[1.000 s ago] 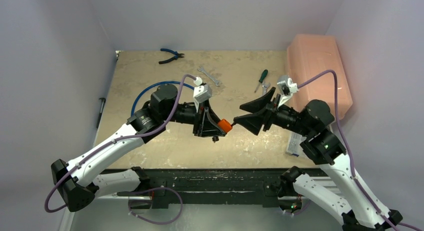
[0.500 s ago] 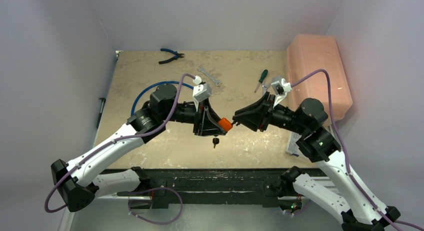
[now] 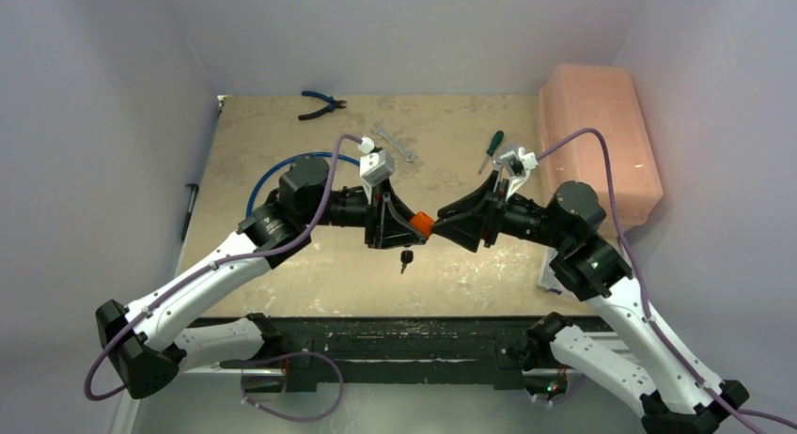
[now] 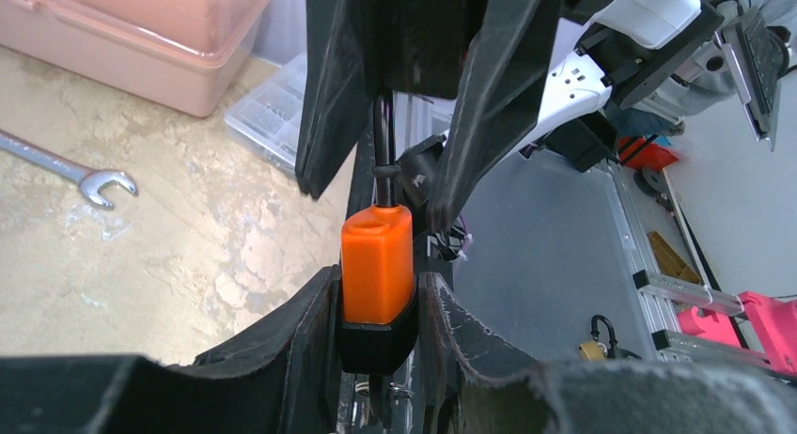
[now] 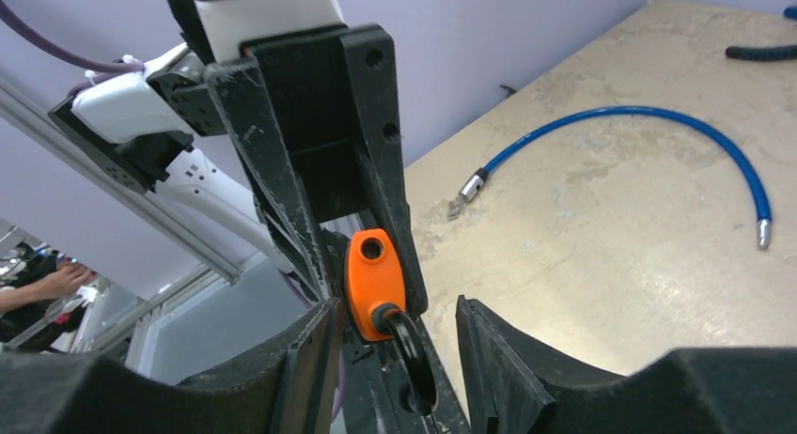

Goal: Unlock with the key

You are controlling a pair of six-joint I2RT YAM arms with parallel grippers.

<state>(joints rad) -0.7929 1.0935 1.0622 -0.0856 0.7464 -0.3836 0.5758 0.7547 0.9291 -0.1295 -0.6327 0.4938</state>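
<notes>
Step in hand, by my judgement: testing or pulling the shackle, not turning the key.

My left hand [image 3: 410, 231] is clamped on the orange padlock [image 4: 376, 260] and holds it above the worktop [image 3: 470, 274], between the two arms. My right hand [image 5: 395, 310] stands with its fingers parted on either side of the black shackle [image 5: 411, 345]. There is a gap on both sides, so it grips nothing.

The key [image 3: 405, 258] shows just below the padlock in the top view and is in neither hand. I cannot tell whether it sits in the keyhole, hangs from the lock or lies on the worktop.

Next move: if the lock is already turned, the right hand closes on the shackle and draws it straight out. If not, that hand must leave the shackle and go down to the key.

Surroundings: a spanner [image 3: 392, 142], a screwdriver [image 3: 492, 145], pliers [image 3: 322, 102], a blue hose [image 5: 639, 124] and a pink box [image 3: 597, 124] lie well apart from the work. The only hindrance is the crowding of my two hands around the lock.
</notes>
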